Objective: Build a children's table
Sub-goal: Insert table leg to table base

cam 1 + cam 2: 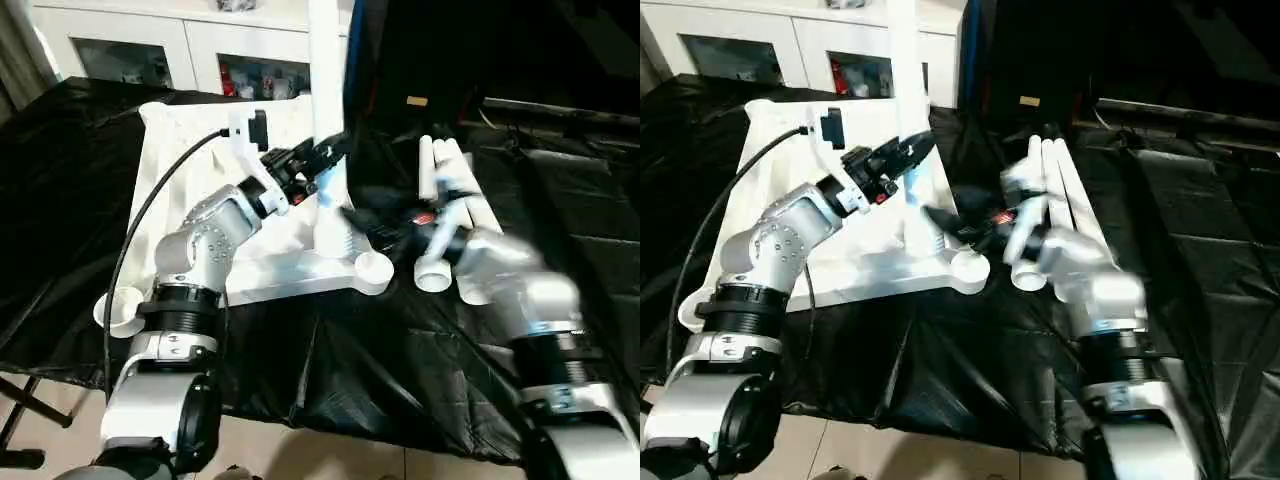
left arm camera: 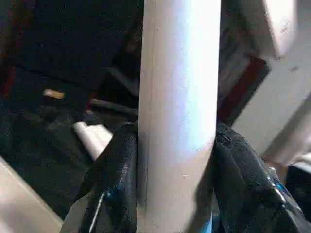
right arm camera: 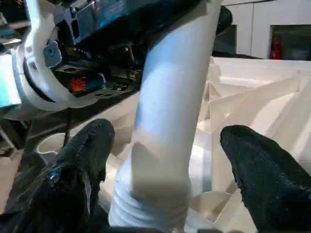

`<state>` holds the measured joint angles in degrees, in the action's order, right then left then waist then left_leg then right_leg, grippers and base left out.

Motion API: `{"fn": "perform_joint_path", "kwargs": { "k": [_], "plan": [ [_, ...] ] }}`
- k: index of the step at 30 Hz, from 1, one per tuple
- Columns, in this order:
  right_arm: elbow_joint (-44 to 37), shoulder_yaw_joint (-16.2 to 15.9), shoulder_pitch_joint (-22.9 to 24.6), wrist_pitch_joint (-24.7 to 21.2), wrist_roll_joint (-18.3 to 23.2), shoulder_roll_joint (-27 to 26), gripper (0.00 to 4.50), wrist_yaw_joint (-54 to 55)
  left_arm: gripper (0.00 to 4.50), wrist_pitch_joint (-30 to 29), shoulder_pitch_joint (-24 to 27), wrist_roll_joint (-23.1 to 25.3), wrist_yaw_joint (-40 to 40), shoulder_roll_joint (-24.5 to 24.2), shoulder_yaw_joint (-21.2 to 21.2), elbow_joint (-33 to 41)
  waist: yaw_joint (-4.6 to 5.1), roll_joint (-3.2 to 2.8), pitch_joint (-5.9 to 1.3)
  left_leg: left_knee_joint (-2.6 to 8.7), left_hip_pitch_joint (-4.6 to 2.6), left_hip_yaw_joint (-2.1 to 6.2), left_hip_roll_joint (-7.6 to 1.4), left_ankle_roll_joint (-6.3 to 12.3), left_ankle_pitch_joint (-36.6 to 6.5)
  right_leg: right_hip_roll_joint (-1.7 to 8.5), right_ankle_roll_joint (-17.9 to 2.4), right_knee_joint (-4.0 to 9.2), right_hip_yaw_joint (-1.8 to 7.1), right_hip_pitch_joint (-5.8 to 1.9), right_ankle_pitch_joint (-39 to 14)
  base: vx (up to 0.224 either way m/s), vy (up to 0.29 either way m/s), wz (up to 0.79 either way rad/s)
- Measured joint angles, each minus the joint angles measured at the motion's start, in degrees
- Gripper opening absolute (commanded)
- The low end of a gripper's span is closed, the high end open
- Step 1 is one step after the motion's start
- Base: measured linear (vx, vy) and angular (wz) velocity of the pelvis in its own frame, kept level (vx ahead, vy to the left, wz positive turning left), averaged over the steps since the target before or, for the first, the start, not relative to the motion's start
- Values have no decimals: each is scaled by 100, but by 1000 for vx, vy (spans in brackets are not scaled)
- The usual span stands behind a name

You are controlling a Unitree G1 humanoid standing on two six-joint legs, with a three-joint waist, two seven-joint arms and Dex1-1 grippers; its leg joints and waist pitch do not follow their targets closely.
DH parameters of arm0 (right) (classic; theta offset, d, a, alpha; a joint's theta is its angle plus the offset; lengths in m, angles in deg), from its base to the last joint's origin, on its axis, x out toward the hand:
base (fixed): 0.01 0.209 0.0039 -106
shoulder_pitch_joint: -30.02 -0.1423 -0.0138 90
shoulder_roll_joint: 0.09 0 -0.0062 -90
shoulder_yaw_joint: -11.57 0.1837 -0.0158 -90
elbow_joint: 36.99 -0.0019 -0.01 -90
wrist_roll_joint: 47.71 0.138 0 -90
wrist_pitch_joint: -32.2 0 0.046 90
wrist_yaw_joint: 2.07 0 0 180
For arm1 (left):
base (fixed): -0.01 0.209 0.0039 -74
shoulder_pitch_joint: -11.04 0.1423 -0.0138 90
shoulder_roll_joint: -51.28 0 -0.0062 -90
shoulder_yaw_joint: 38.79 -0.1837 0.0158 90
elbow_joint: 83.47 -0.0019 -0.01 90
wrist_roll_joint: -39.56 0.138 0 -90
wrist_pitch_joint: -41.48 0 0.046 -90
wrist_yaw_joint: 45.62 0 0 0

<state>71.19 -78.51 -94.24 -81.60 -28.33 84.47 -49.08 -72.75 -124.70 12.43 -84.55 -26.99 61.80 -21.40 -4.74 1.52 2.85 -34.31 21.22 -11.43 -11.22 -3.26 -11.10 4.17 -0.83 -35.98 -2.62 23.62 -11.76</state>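
The white tabletop lies upside down on black cloth, its ribbed underside up. One white tube leg stands upright in a socket near its front right corner. My left gripper is shut on this leg partway up; its black fingers press both sides of the tube. My right gripper is open low at the leg's base, with its fingers spread on either side of the tube and apart from it. Three loose legs lie on the cloth right of the tabletop.
An empty round corner socket sticks out at the tabletop's front right, another at the front left. A white cabinet stands behind. The black cloth hangs over the front edge above the floor. A black cable loops off my left arm.
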Motion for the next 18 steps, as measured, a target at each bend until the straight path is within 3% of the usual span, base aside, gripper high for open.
{"fn": "perform_joint_path", "kwargs": {
  "k": [4, 9, 10, 14, 15, 18],
  "plan": [
    [48, -261, -225, 177, -515, -332, 399, 793, 190, 191, 18, 407, 466, 14, -265, 106, 47, -1, 0, 1, 3, 1, 0, -3, 2, 0, 2, -1, -1, 3, 1, 0, 0, 0],
    [551, -337, -565, 456, -931, -760, 399, 1750, 190, 309, 25, 833, 1228, 145, -417, 299, 134, -1, 1, 0, 3, 2, 1, -4, 1, 0, 3, 1, 0, 0, 2, 0, 0, 0],
    [667, -345, -608, 515, -996, -820, 371, 1909, 189, 311, 25, 884, 1323, 174, -418, 299, 138, -1, 1, 0, 4, 2, 1, -5, 1, 0, 3, 1, 0, 1, 2, 0, 0, 0],
    [945, -440, -751, 616, -1179, -1013, 358, 2363, 189, 406, 22, 1103, 1753, 266, -433, 291, 151, 2, 3, 1, 6, 3, 1, -5, 1, 0, 4, 1, 0, 4, 3, 0, 0, 0],
    [972, -452, -801, 616, -1225, -1039, 330, 2432, 189, 446, 9, 1131, 1865, 269, -438, 289, 158, 7, 6, 1, 6, 3, 1, -4, 1, 0, 5, 1, 0, 4, 3, 0, 0, 0],
    [995, -419, -865, 618, -1216, -1157, 317, 2487, 189, 490, -32, 1179, 2070, 271, -423, 293, 168, 23, 15, 1, 5, 3, 1, -4, 1, 0, 5, 1, 0, 4, 3, 0, 0, 0]
  ]
}}
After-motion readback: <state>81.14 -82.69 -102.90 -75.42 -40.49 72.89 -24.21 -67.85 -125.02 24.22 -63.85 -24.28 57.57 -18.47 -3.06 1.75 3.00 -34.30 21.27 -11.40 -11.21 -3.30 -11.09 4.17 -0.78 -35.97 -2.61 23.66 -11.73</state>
